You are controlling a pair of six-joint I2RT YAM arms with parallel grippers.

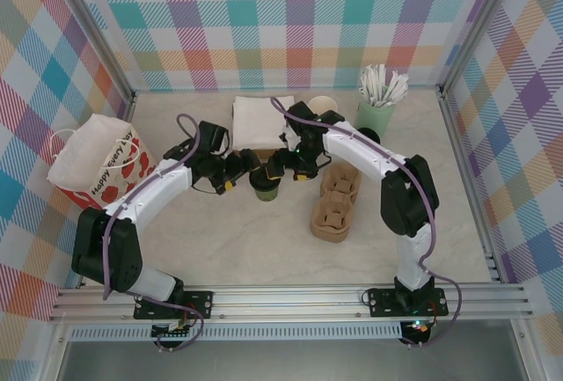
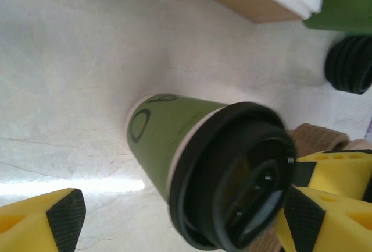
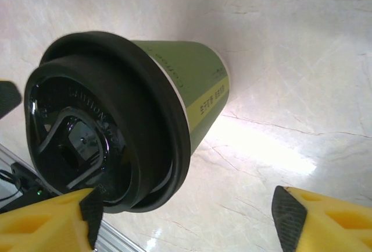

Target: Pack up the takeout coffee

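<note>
Marbled tabletop point(image 1: 220, 240), plaid walls point(image 1: 281, 20), left gripper point(image 2: 183, 214), right gripper point(image 3: 187, 214) agape, takeout coffee point(image 2: 168, 141) ungripped between

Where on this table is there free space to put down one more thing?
Bare table lies at the near edge, in front of the lidded cup, and far right of the cup carrier. The middle is crowded: the left gripper and right gripper flank that cup, napkins behind.

takeout coffee point(image 1: 264, 186): green cup, cream rim band, black lid
walls point(image 1: 299, 11): pastel plaid of teal, orange, purple, pink, yellow
table point(image 1: 246, 249): cream marble, faint grey veins
bag point(image 1: 97, 165), 9 o'clock: white, red print
cup carrier point(image 1: 334, 205), 3 o'clock: brown
stick cup point(image 1: 376, 115), 1 o'clock: pale green, white sticks
left gripper point(image 2: 183, 214): yellow, black pads
</note>
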